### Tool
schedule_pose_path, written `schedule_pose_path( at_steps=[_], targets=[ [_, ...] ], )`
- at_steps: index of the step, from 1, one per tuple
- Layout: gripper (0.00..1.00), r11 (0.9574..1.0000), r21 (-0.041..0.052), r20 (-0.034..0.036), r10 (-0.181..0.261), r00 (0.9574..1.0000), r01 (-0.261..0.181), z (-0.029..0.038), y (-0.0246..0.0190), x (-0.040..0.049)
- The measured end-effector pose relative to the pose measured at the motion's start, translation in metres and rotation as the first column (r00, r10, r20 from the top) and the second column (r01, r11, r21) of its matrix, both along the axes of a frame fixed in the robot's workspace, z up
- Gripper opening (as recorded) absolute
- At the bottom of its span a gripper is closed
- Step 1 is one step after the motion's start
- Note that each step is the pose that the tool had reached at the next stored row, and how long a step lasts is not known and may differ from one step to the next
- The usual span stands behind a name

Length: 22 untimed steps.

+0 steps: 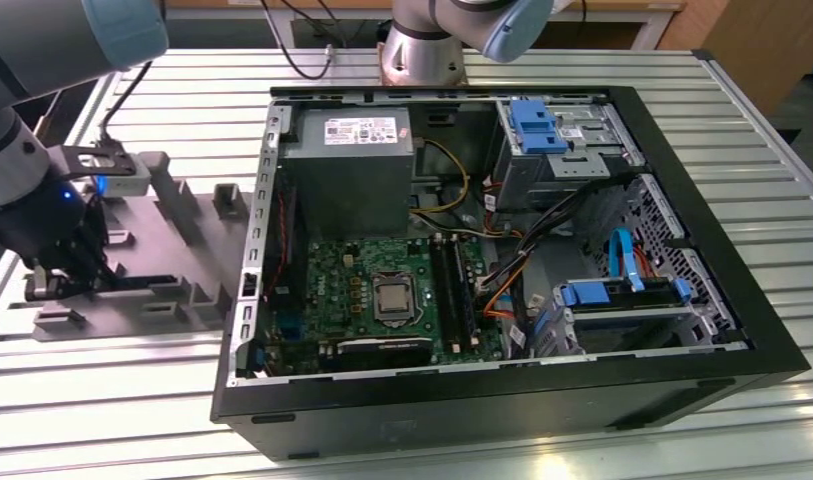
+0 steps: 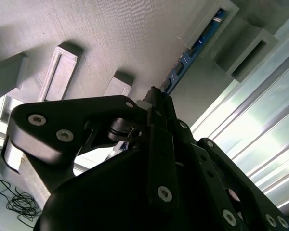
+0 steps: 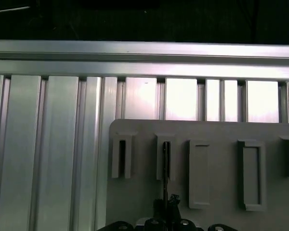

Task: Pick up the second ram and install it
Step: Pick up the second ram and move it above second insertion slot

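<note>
Arm: grey-and-blue robot arm, at the exterior view's left, reaching down over the fixture.
Gripper point(image 1: 62, 285): black linkage claw; in the second wrist view its fingers point(image 2: 156, 96) are drawn together, seemingly pinching the near end of the stick.
Second ram point(image 2: 192, 50): long thin flat blue circuit-board stick with dark chips, standing on edge, its far end inside a raised slot block; edge-on in the first wrist view point(image 3: 166, 159), just ahead of the gripper point(image 3: 167, 204).
Fixture point(image 1: 179, 270): flat grey plastic holder plate with raised slotted blocks, lying beside the case.
Table point(image 1: 113, 400): ribbed aluminium surface.
Computer case point(image 1: 513, 400): open black tower on its side, well apart from the gripper.
Motherboard point(image 1: 366, 270): green board inside, with long black slot rails point(image 1: 446, 290).
</note>
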<state>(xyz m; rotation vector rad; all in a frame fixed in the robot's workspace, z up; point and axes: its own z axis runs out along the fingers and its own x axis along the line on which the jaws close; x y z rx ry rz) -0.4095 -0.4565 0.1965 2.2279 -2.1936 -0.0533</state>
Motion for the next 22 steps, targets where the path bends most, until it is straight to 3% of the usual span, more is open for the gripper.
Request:
schedule_pose_path(
  at_steps=[6, 12, 22],
  targets=[
    [0.14, 0.9996, -0.0001, -0.0001, 0.027, 0.9996, -0.027, 0.0004, 0.0, -0.0001],
    [0.14, 1.0, -0.0015, -0.0002, -0.002, 1.0, 0.002, 0.0013, 0.0001, -0.0001],
    [0.14, 1.0, -0.0015, 0.0, -0.002, 1.0, 0.002, 0.0117, 0.0001, -0.0001]
  ],
)
